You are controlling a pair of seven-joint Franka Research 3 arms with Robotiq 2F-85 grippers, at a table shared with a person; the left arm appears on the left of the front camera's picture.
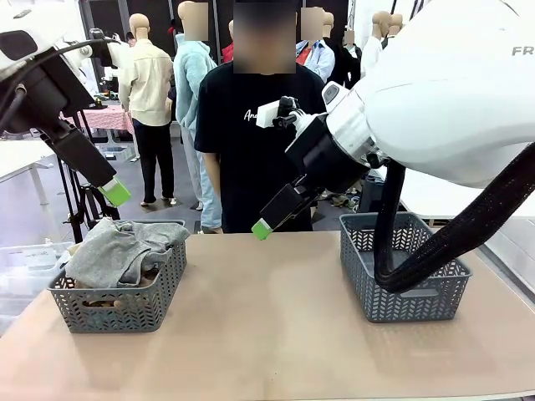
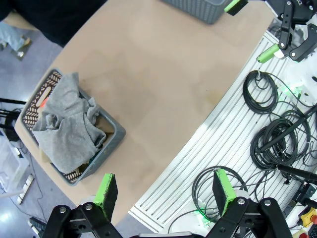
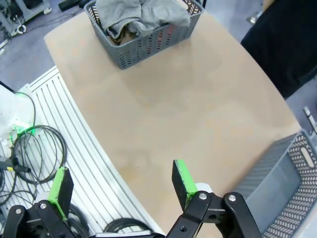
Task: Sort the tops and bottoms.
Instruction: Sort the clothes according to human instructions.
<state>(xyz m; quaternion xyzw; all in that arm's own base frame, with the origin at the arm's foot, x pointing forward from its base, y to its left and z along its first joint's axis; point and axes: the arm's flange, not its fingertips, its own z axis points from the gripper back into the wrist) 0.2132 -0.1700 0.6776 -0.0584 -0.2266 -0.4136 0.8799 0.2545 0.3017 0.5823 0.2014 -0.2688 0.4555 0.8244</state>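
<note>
A heather grey garment [image 1: 125, 249] lies heaped on top of the left dark grey basket [image 1: 117, 307]. A bit of tan cloth [image 1: 150, 272] shows under it. My left gripper [image 1: 114, 192] hangs open above and on the near side of that basket, holding nothing. In the left wrist view the open left gripper [image 2: 164, 191] looks down past the grey garment [image 2: 64, 129] in its basket [image 2: 110, 144]. My right gripper [image 1: 263, 225] stands open over the table's near middle, empty. The right wrist view has the right gripper [image 3: 123, 182] open, high above the table, with the grey garment [image 3: 141, 15] far off.
An empty dark grey basket [image 1: 401, 292] stands at the table's right, and its wall [image 3: 292, 163] shows low right in the right wrist view. A person in a black T-shirt [image 1: 251, 142] stands at the far edge. Cables [image 2: 270, 134] lie on the ribbed rail behind the near edge.
</note>
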